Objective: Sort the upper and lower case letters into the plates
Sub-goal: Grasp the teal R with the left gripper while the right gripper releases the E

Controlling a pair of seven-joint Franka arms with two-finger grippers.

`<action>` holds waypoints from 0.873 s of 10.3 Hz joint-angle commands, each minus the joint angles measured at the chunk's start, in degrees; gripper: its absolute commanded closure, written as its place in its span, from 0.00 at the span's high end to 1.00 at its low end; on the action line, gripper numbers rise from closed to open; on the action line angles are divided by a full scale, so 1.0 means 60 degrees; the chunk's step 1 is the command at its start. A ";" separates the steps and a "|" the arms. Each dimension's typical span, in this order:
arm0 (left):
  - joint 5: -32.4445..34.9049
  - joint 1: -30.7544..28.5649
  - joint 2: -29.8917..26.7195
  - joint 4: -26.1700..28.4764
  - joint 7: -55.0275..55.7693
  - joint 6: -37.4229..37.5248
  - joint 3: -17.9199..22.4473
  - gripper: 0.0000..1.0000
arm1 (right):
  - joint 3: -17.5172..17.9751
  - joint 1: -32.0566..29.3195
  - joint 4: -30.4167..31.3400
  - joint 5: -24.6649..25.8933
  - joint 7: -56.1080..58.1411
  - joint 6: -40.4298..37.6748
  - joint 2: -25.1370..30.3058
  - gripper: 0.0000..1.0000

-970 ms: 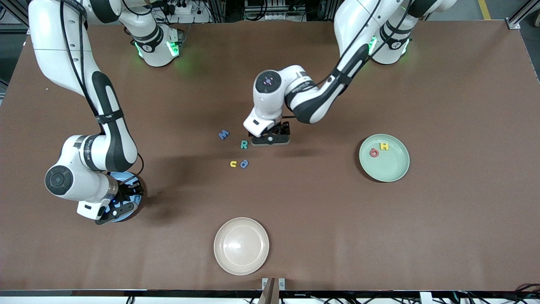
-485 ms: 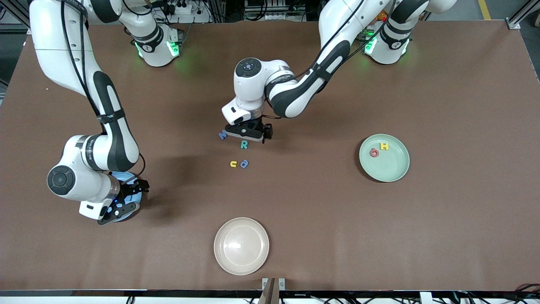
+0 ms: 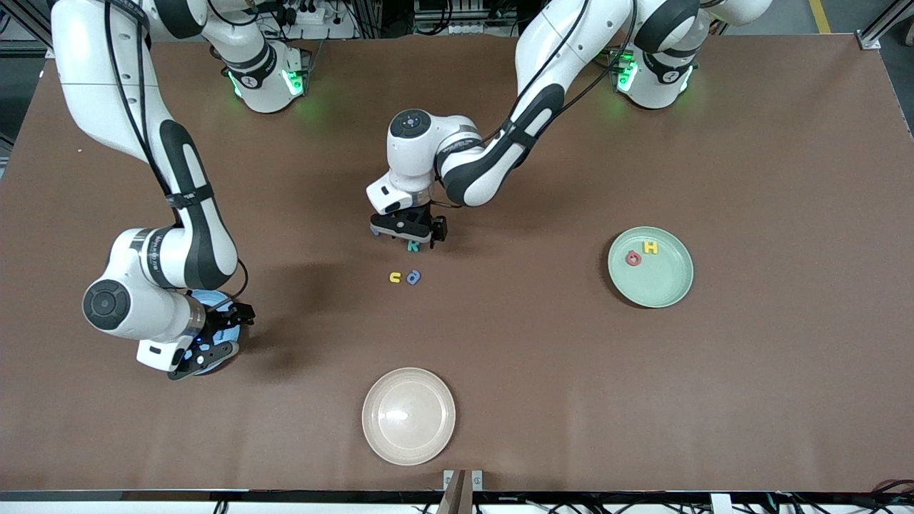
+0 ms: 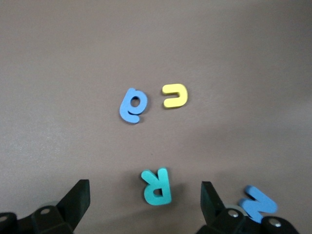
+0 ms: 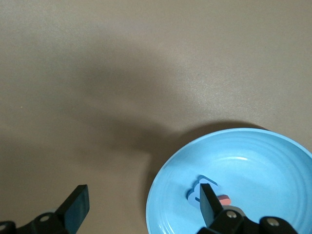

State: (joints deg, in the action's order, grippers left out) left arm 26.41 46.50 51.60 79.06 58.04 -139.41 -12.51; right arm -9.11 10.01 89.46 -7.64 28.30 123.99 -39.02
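My left gripper [image 3: 408, 234] hangs open and empty low over the teal R [image 3: 413, 246]. In the left wrist view the R [image 4: 157, 185] lies between my open fingers, with my gripper [image 4: 145, 186] centred over it. A blue capital [image 4: 258, 204] lies by one finger. A blue small letter [image 4: 132, 105] and a yellow small letter [image 4: 174, 95] lie nearer the front camera. My right gripper [image 3: 213, 340] is open and empty over the sky-blue plate [image 3: 202, 297]. That plate [image 5: 263, 156] holds a blue letter [image 5: 196, 192] and a red one [image 5: 224, 200]. The mint plate [image 3: 664, 289] holds a red letter [image 3: 633, 258] and a yellow H [image 3: 650, 247].
A cream-beige plate [image 3: 408, 415] stands near the table's front edge, in the middle. The yellow [image 3: 395, 277] and blue [image 3: 413, 277] small letters lie side by side on the brown table, just nearer the front camera than the R.
My left gripper has swung toward the right arm's end of the table, from beside the teal R to over it, and now covers the blue capital. My right gripper has shifted only slightly.
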 commanded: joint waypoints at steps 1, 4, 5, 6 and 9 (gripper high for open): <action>0.0182 0.0218 0.0335 -0.0331 0.0332 -0.0012 0.0137 0.91 | 0.0038 0.0002 -0.0027 0.0058 -0.0044 -0.0026 0.0028 1.00; 0.0153 0.0407 0.0715 -0.0666 0.0958 -0.0011 0.0239 0.82 | 0.0038 0.0002 -0.0013 0.0058 -0.0044 -0.0026 0.0028 1.00; 0.0124 0.0510 0.0731 -0.0726 0.1223 -0.0011 0.0414 0.74 | 0.0038 0.0002 -0.0013 0.0058 -0.0044 -0.0026 0.0028 1.00; 0.0110 0.0569 0.0803 -0.0741 0.1501 -0.0011 0.0430 0.69 | 0.0038 0.0002 -0.0013 0.0058 -0.0044 -0.0041 0.0028 1.00; 0.0109 0.0643 0.0907 -0.0858 0.2131 0.0047 0.0430 0.55 | 0.0082 0.0176 -0.0013 0.0014 -0.0829 -0.0143 0.0043 1.00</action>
State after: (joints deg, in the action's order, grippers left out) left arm 26.42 49.12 55.30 76.11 67.90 -139.22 -10.74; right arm -8.94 10.22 89.46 -7.74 26.95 123.83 -39.02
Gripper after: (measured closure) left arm 0.388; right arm 0.000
